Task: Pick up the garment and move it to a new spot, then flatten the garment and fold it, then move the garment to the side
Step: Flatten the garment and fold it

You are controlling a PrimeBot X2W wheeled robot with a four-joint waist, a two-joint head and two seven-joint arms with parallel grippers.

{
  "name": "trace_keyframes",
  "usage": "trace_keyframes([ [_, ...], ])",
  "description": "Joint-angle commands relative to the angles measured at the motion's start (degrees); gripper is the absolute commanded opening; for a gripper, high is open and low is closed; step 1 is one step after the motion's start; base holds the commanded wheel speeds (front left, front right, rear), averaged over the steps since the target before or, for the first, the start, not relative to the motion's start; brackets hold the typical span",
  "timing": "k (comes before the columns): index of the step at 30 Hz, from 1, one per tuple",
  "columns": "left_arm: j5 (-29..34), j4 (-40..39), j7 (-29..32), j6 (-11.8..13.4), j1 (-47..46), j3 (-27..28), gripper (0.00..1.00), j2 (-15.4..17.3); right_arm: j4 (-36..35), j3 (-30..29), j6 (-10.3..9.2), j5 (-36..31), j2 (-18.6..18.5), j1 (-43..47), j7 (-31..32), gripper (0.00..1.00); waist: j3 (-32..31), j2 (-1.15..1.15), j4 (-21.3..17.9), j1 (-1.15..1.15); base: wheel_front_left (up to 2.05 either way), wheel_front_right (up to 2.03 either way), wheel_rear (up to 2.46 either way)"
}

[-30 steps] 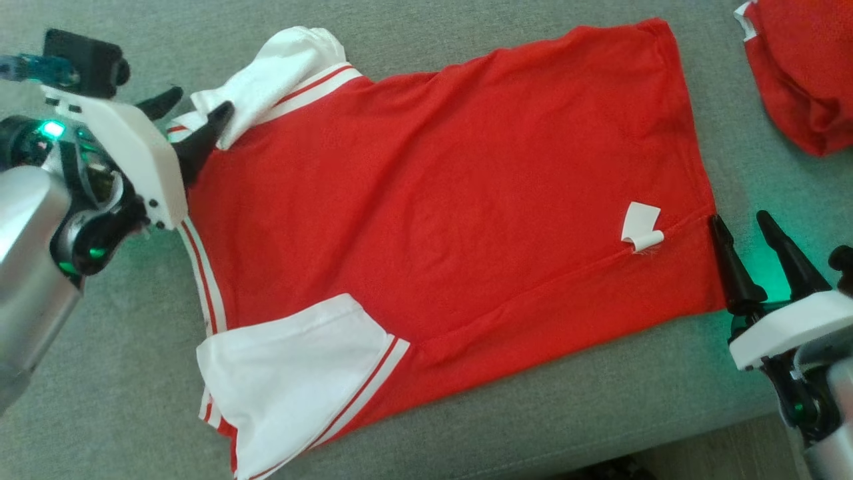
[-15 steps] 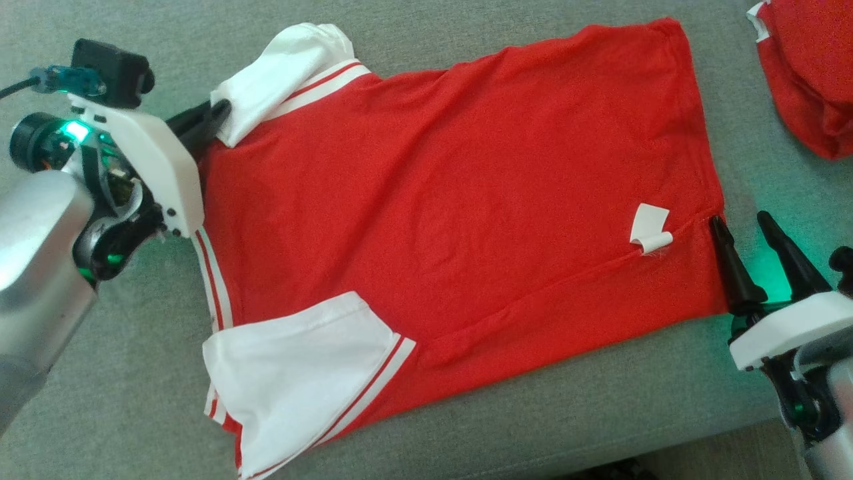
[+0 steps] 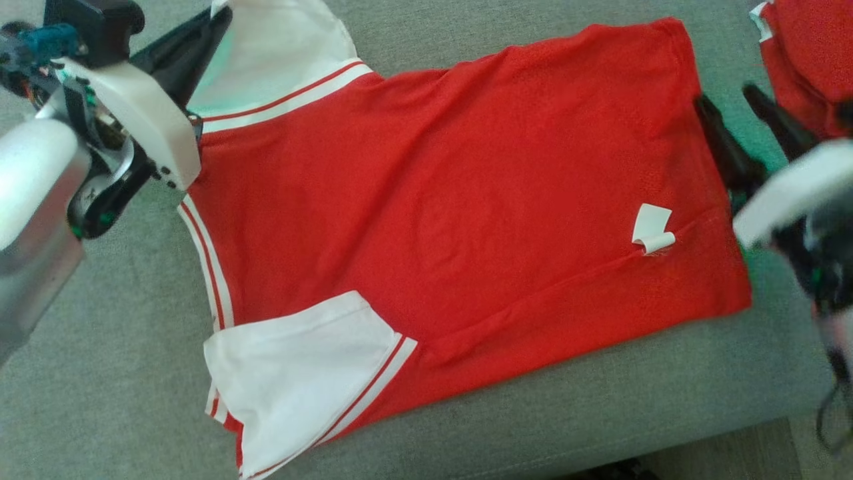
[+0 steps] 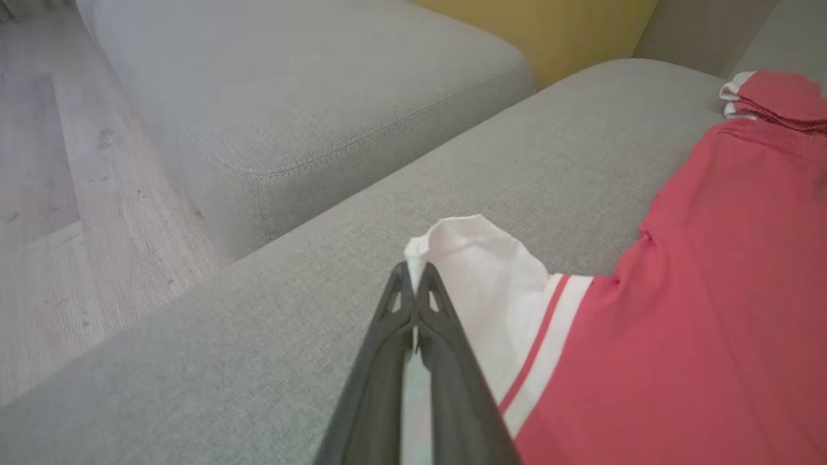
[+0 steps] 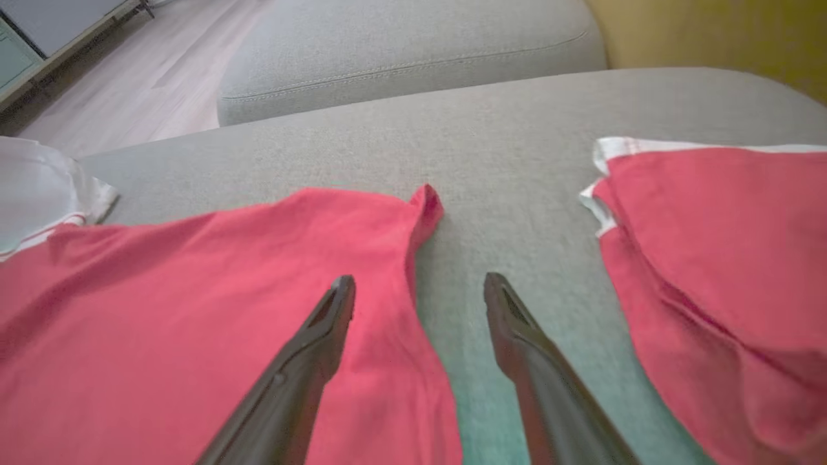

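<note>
The garment (image 3: 453,200) is a red shirt with white, red-striped sleeves, spread flat on the grey sofa cushion (image 3: 100,373). At the upper left, my left gripper (image 3: 223,17) is shut on the edge of the far white sleeve (image 3: 280,60), which is drawn out flat. The left wrist view shows the left gripper (image 4: 413,274) with its tips pinched on that sleeve (image 4: 478,271). My right gripper (image 3: 725,95) is open at the shirt's right hem. In the right wrist view the right gripper (image 5: 420,283) has one finger over the red cloth (image 5: 194,310) and the other over bare cushion.
A second red garment (image 3: 806,60) lies bunched at the far right, close to my right gripper; it is the red garment (image 5: 711,245) in the right wrist view. A white label (image 3: 652,227) sticks up near the hem. The cushion's front edge (image 3: 666,440) runs along the bottom right. Another cushion (image 4: 291,84) and wooden floor (image 4: 39,194) lie beyond.
My left gripper closed on the far white sleeve and pulled it up and outward, unfolding it. My right gripper, still open, moved up along the right hem.
</note>
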Motion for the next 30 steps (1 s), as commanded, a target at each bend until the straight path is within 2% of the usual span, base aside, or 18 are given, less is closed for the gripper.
trace_keyframes([
  [1,0.9,-0.3,-1.8,0.1,-3.8,1.3,0.00,2.2,0.5,1.5,0.39,2.7,-1.1,-4.2,4.8,1.00,0.1,0.00,0.2,0.00,0.00,0.00,0.00],
  [5,1.7,0.9,-3.9,0.1,-6.5,-1.1,0.00,1.1,7.2,3.4,0.39,5.6,-0.4,-13.1,13.8,1.00,0.5,0.00,1.2,0.00,0.00,0.00,0.00],
  [10,0.4,1.8,-5.2,0.1,-9.0,-4.6,0.00,0.3,15.8,7.8,0.39,4.5,0.5,-22.5,18.7,1.00,0.9,0.00,2.3,0.00,0.00,0.00,0.00],
  [16,-1.5,2.5,-6.5,0.1,-11.0,-7.4,0.00,0.7,22.1,11.4,0.39,4.5,1.2,-27.9,20.8,1.00,1.6,0.00,3.2,0.00,0.00,0.00,0.00],
  [26,-3.6,3.5,-9.1,0.1,-13.9,-10.6,0.00,0.0,27.7,13.9,0.39,6.6,2.0,-32.5,18.5,0.98,2.5,0.00,4.7,0.00,0.00,0.00,0.00],
  [27,-3.8,3.6,-9.4,0.1,-14.1,-10.9,0.00,0.0,28.0,14.2,0.39,6.9,2.0,-32.8,18.1,0.83,2.5,0.00,4.8,0.00,0.00,0.00,0.00],
  [29,-4.1,4.0,-9.9,0.1,-14.5,-11.4,0.00,0.2,28.7,14.9,0.39,7.4,1.8,-33.2,17.5,0.25,2.6,0.00,5.0,0.00,0.00,0.00,0.00],
  [30,-4.1,4.2,-10.2,0.1,-14.6,-11.6,0.00,0.3,28.8,15.3,0.39,7.6,1.6,-33.5,17.1,0.00,2.6,0.00,5.1,0.00,0.00,0.00,0.00],
])
